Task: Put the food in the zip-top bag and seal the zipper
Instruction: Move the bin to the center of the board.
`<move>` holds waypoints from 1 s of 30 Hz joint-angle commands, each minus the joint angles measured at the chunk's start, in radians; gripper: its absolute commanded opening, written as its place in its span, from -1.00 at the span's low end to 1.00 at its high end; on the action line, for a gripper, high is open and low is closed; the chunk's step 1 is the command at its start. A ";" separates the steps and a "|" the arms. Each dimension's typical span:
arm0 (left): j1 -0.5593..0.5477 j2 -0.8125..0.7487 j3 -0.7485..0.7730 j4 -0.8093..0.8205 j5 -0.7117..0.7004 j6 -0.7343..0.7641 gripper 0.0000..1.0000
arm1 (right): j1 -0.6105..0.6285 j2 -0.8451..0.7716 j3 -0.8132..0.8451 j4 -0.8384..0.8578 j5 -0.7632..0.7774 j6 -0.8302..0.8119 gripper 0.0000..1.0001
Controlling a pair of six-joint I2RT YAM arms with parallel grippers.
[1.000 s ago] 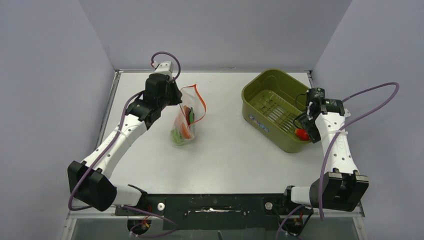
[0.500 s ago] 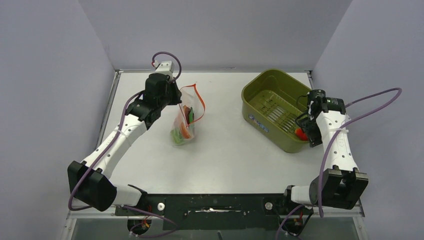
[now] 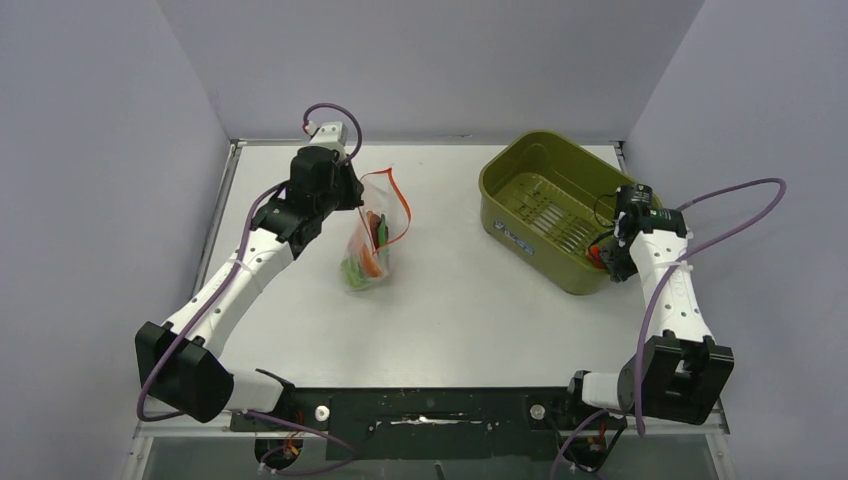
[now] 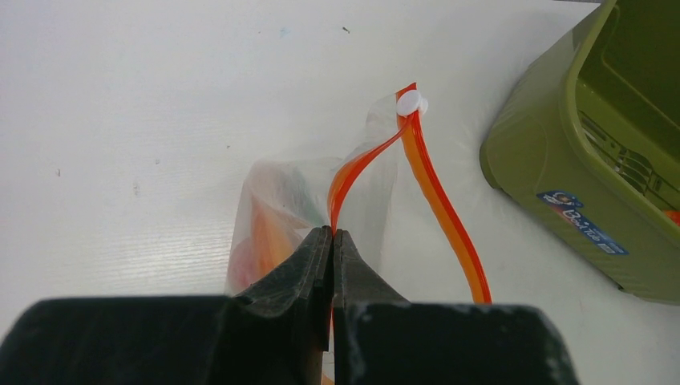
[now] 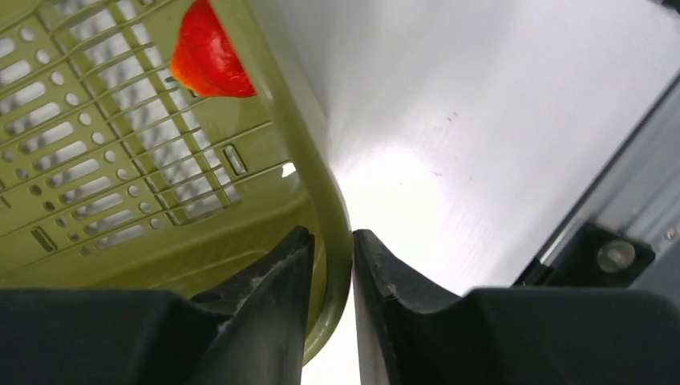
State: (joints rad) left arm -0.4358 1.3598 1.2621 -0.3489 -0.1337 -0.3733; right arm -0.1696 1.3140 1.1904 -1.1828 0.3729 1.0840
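At the worktop's (image 3: 450,320) far left, my left hand (image 4: 331,241) is pinched tight on the zipper (image 4: 437,200), propping the bag (image 3: 368,245) with its mouth gaping and some food (image 3: 365,262) inside. My right hand (image 5: 330,237) is clamped narrow on the tub (image 3: 545,262) wall, not on the red piece (image 5: 204,60) lying inside. As I judge it, pulling now would drag or tip the tub. A tug on the strip could topple the bag.
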 commanded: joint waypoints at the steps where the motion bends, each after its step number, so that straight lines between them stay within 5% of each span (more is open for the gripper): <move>1: 0.011 0.003 0.047 0.058 0.010 -0.019 -1.00 | -0.012 -0.059 -0.023 0.179 -0.029 -0.157 -0.51; 13: 0.014 0.026 0.078 0.062 0.016 -0.018 -1.00 | -0.057 -0.031 -0.028 0.347 -0.114 -0.664 -0.77; 30: 0.005 0.039 0.073 0.120 0.028 0.005 -1.00 | -0.087 -0.061 -0.076 0.476 -0.127 -1.248 -0.69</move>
State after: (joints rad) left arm -0.4305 1.4014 1.2900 -0.3328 -0.1154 -0.3843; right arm -0.2493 1.2564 1.1084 -0.7929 0.2134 0.0261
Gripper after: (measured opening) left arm 0.014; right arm 0.174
